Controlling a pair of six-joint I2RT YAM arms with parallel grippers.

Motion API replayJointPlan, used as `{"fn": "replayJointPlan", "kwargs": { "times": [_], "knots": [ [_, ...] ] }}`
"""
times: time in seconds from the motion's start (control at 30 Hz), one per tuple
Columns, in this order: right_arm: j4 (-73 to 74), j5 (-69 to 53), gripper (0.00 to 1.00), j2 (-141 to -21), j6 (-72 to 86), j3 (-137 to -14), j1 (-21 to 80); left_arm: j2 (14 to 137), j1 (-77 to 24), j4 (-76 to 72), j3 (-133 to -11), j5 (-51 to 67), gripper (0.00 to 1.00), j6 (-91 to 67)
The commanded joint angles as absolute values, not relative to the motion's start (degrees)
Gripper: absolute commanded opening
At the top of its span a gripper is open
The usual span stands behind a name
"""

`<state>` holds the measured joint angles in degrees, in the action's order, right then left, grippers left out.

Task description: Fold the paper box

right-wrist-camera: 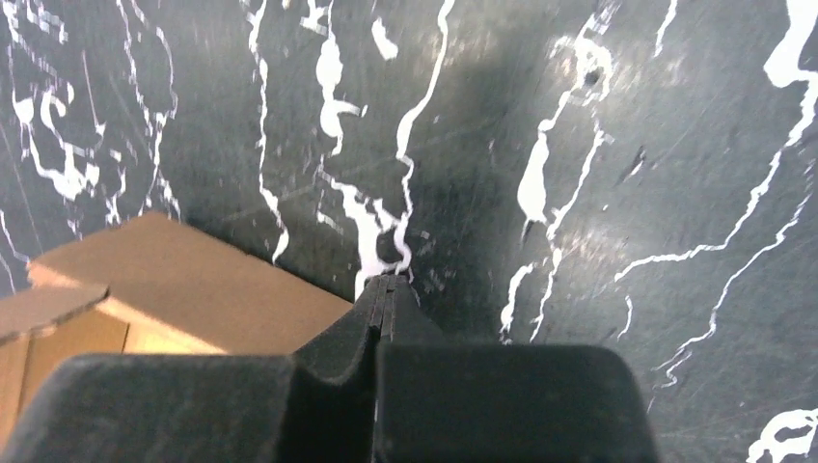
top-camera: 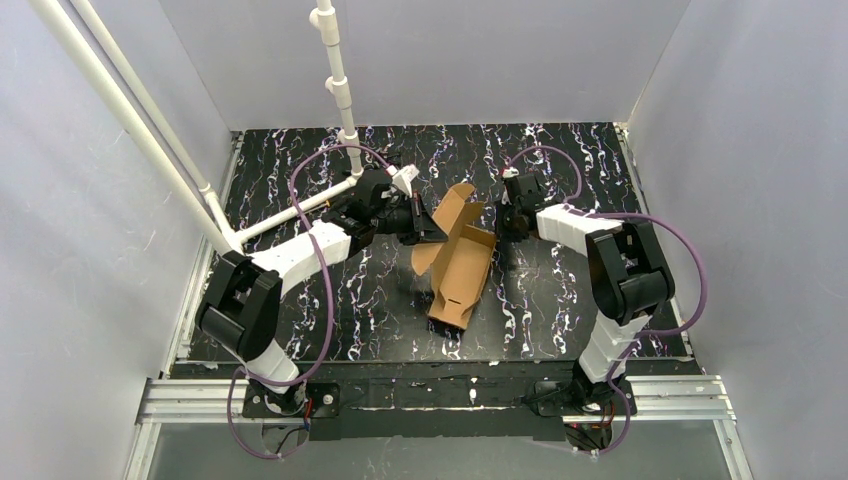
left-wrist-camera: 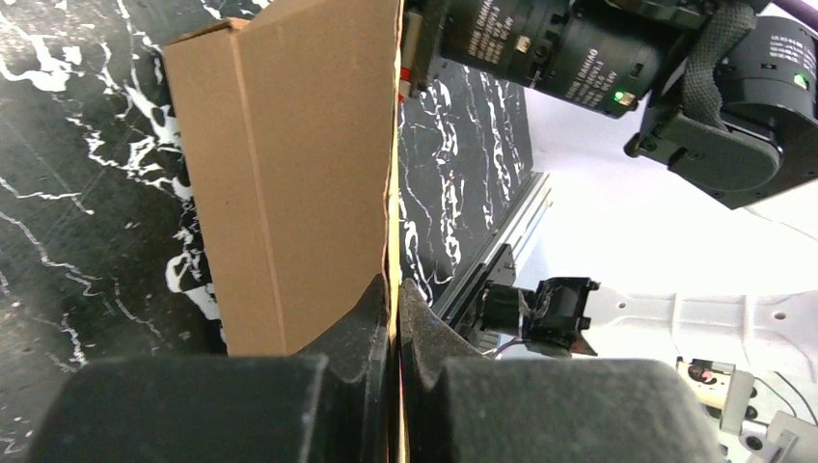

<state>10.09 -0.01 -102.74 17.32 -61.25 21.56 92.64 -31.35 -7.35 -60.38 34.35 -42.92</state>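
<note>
Left gripper (left-wrist-camera: 395,291): jaws clamped on a thin cardboard edge of the paper box (top-camera: 462,268). The sheet runs edge-on straight up from between the fingers (left-wrist-camera: 362,318). No gap shows on either side of it. Left of that pinched edge a broad brown panel stands up, with a fold crease along its far side.

Right gripper (right-wrist-camera: 386,287): jaws pressed together, nothing between them. Tips point down at the black marbled table (top-camera: 560,170), just off the box's right side. In the right wrist view a cardboard corner sits low and left of the left finger. Touching or not, can't tell.

Box: roughly mid-table, between the two grippers, partly folded. Its long axis runs from the far side toward the arm bases and its near end is flat on the table. One long wall is up and the far flaps are raised and splayed. The left gripper's hold is on the box's far-left part. The right gripper is beside the far-right part.

Further out from the box: both arms reach inward from either side, elbows bent, purple cables (top-camera: 325,300) looped along them. A white pipe frame (top-camera: 340,80) stands beyond the box's far-left side. Above the box in the left wrist view is a right-arm motor housing (left-wrist-camera: 550,43) with a green LED lit.
</note>
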Motion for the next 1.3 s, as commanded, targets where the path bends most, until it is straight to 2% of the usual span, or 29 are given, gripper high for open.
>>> {"fn": "replayJointPlan", "kwargs": {
  "times": [0.0, 0.13, 0.37, 0.5, 0.77, 1.13, 1.27],
  "knots": [
    [8.22, 4.33, 0.01, -105.71, 21.52, -67.0, 21.8, 92.37, -33.51, -11.11, -59.73, 34.25, 0.0, -47.25],
    [8.61, 3.64, 0.01, -106.87, 21.45, -67.19, 20.9, 92.21, -33.58, -11.51, -58.51, 31.53, 0.0, -47.59],
    [7.58, -5.98, 0.01, -101.07, 18.0, -62.87, 10.34, 92.9, -30.34, -10.95, -56.85, 27.68, 0.0, -45.72],
    [9.05, -9.68, 0.01, -99.58, 16.47, -61.35, 7.68, 94.05, -28.62, -10.19, -57.52, 28.54, 0.0, -44.86],
    [8.09, -11.98, 0.01, -101.04, 17.73, -59.74, 8.58, 94.61, -28.3, -9.23, -59.45, 30.36, 0.0, -44.13],
    [5.57, -12.69, 0.01, -105.92, 17.94, -64.4, 18.81, 97.84, -29.37, -9.18, -62.87, 38.27, 0.0, -43.44],
    [8.43, -7.05, 0.01, -105.47, 14.17, -65.53, 17.73, 98.22, -29.37, -8.06, -63.47, 37.88, 0.0, -41.65]
  ]
}}
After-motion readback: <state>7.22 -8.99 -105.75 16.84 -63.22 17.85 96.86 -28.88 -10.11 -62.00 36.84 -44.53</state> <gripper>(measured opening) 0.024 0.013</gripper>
